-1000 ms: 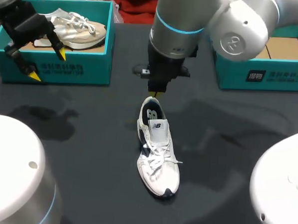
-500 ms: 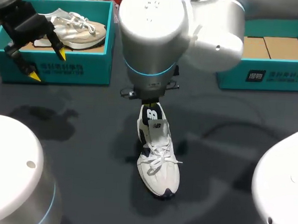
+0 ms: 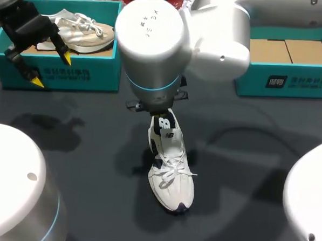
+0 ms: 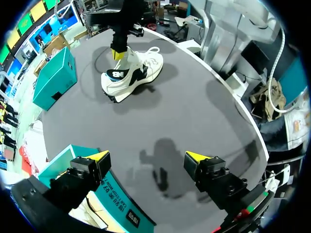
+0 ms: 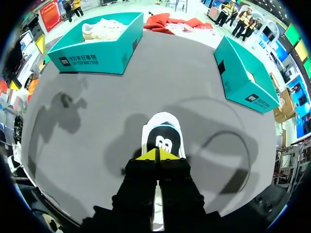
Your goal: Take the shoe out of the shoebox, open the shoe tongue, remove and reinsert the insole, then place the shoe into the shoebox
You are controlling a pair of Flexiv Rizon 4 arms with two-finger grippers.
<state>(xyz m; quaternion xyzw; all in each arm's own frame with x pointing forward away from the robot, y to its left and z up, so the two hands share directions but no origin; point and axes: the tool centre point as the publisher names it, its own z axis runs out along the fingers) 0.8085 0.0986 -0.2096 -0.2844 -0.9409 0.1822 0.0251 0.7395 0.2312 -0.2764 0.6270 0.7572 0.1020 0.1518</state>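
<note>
Head view hides the right gripper (image 5: 157, 155) behind its big arm (image 3: 154, 39). The wrist view shows its tips pressed together over the heel of the shoe (image 3: 171, 167), mid-table. The left gripper (image 3: 51, 69) is spread wide by the far-left box (image 3: 98, 74).

Matt dark table (image 3: 237, 211), cardboard shoebox (image 3: 309, 79), shoe (image 3: 171, 175) — cloth with smooth panels, glossy right arm (image 3: 154, 39)

The right arm (image 3: 154, 50) stands over the heel of the white shoe (image 3: 171, 175), seemingly touching it.
</note>
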